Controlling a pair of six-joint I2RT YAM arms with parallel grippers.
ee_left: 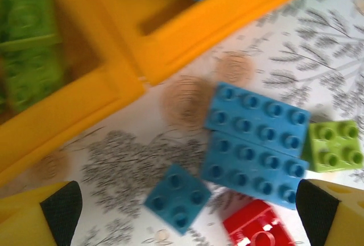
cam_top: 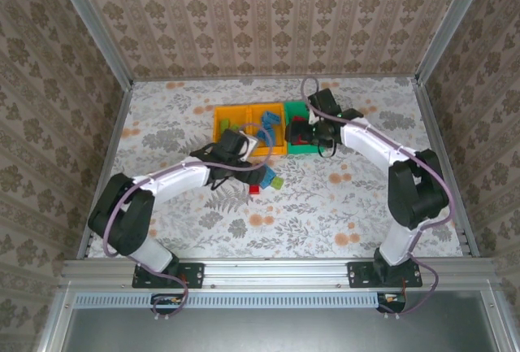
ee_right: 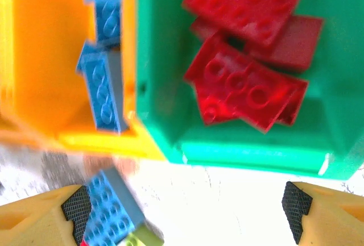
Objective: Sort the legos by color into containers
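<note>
The left tool (ee_left: 187, 206) is spread wide above blue bricks (ee_left: 256, 144), a lime brick (ee_left: 333, 145) and a red brick (ee_left: 256, 226) lying on the bench (ee_left: 131, 166) beside the orange bin (ee_left: 187, 36). The right tool (ee_right: 186, 206), also spread and empty, hangs by the green bin (ee_right: 250, 155), which holds a red pile (ee_right: 244, 81).

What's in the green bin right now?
Red legos lie inside the green bin, overlapping in a loose pile; no other color shows there. Anything beneath the top bricks is covered, so the exact count can't be told.
</note>
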